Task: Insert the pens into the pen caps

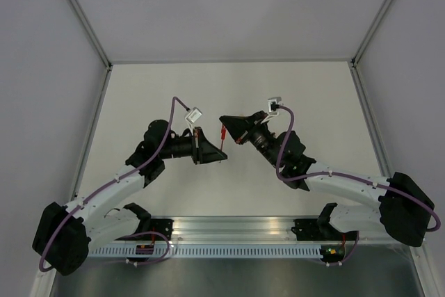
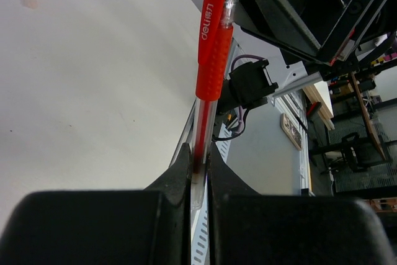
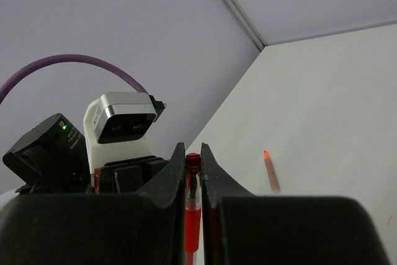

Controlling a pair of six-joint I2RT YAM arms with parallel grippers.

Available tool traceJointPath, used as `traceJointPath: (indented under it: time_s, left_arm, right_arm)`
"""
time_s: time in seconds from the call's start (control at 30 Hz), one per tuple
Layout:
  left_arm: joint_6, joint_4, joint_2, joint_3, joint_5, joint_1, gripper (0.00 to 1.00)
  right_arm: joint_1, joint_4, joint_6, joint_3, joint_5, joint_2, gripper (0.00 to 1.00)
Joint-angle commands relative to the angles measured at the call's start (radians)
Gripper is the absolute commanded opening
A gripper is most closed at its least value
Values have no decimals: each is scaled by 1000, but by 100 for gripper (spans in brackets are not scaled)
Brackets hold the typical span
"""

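Over the white desk's (image 1: pixel 278 95) centre, left gripper (image 2: pixel 198 172) and right gripper (image 3: pixel 193 172) are both clamping one red pen (image 2: pixel 211 60) airborne. Its cap is already on, and it is being handed from the left gripper to the right. Orange pen (image 3: pixel 271 172) cap is lying on the desk, apart.

A white table (image 1: pixel 229 95) is boxed in by pale grey walls (image 1: pixel 229 5) on 3 sides, with aluminium posts (image 1: pixel 78 15) at the 2 far corners and a metal rail (image 1: pixel 236 231) along the near edge; the light is soft and even
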Motion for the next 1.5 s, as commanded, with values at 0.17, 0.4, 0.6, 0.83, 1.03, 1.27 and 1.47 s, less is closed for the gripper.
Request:
traceJointPath:
  time_s: [0.17, 0.4, 0.6, 0.83, 1.03, 1.27, 1.47]
  left_arm:
    - [-89, 249, 33, 144, -374, 49, 2]
    - [-120, 279, 9, 147, -317, 69, 2]
    - [-97, 231, -17, 114, -217, 69, 2]
    - [-22, 106, -1, 94, -81, 69, 52]
    - [14, 62, -33, 25, -96, 69, 70]
    - [75, -2, -65, -104, -407, 69, 87]
    - [83, -85, -70, -141, -697, 69, 100]
  right_arm:
    - [155, -14, 71, -104, -297, 33, 0]
    - [157, -3, 26, -105, -366, -2, 0]
    - [157, -195, -70, -43, -204, -111, 0]
    - [137, -417, -161, 105, 25, -134, 0]
    - [-31, -612, -147, 215, 31, -90, 0]
    - [-98, -730, -110, 293, 54, 144, 0]
    - [-118, -746, -113, 381, 52, 364, 0]
